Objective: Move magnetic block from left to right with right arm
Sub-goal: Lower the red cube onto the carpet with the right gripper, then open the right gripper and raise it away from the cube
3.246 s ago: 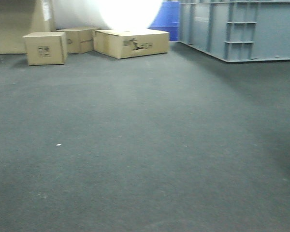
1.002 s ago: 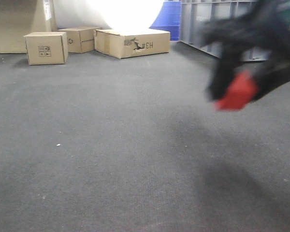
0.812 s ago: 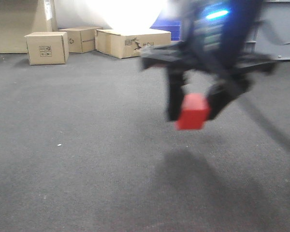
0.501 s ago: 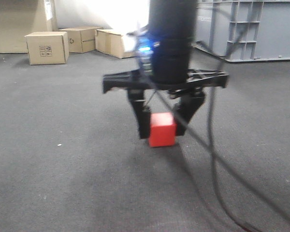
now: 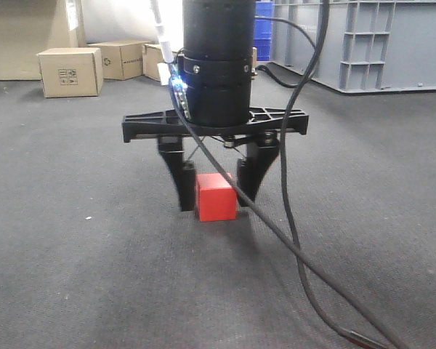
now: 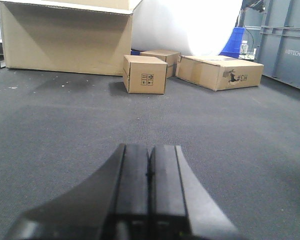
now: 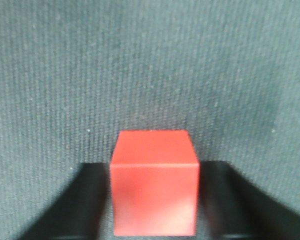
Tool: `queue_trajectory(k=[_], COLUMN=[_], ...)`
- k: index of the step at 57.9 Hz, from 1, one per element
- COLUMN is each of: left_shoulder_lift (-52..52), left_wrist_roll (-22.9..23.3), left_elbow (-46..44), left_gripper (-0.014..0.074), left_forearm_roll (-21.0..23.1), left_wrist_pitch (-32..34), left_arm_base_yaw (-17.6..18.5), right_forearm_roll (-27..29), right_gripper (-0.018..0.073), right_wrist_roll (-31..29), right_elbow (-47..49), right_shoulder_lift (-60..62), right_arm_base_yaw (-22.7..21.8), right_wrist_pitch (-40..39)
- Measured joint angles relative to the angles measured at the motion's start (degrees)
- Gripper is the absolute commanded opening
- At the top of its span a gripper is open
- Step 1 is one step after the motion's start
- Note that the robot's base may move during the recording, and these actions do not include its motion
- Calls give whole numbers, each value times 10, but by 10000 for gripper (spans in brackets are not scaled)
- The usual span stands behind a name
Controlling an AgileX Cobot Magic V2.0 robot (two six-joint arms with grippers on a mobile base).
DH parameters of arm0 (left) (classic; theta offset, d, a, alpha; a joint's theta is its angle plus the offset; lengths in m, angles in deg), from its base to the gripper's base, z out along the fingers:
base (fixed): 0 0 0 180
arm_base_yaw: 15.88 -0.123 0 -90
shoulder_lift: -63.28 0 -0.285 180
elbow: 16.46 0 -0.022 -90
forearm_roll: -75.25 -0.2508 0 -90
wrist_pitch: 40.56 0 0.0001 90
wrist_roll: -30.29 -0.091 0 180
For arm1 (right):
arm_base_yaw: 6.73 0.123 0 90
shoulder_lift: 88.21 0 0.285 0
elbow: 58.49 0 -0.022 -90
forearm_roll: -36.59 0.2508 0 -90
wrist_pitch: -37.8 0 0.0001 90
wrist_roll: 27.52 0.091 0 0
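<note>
Front view | right pincer (image 5: 212, 190) lower, centred | magnetic block (image 5: 216, 197) clamped

R hand (image 5: 214, 190) grips red block (image 5: 216, 197) just above grey carpet (image 5: 73, 240).

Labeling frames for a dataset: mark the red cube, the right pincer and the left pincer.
red cube (image 5: 216, 198), front view, its front face.
right pincer (image 5: 214, 195), front view, midway between fingertips.
left pincer (image 6: 150, 175), left wrist view, where the fingertips meet.
</note>
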Motion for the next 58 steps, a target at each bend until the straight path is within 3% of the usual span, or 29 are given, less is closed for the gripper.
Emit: queue_trajectory(k=[19, 31, 37, 51, 58], left_shoulder_lift=[0, 0, 0, 0, 0], left_wrist_roll=[0, 0, 0, 0, 0], left_elbow=[0, 0, 0, 0, 0], left_gripper=[-126, -126, -126, -126, -126], left_forearm_roll=[0, 0, 0, 0, 0], left_wrist_pitch=[0, 0, 0, 0, 0], left_arm_base_yaw=[0, 0, 0, 0, 0], right_forearm_roll=[0, -33, -40, -44, -43], right_gripper=[599, 568, 448, 26, 27], right_wrist_roll=[-11, -71, -108, -175, -195], right_elbow=[-1, -40, -89, -256, -355], right_shoulder_lift=[51, 123, 179, 324, 403], right_arm_base_yaw=[-7, -23, -41, -112, -170], right_wrist_pitch=[-1, -16, -45, -126, -193])
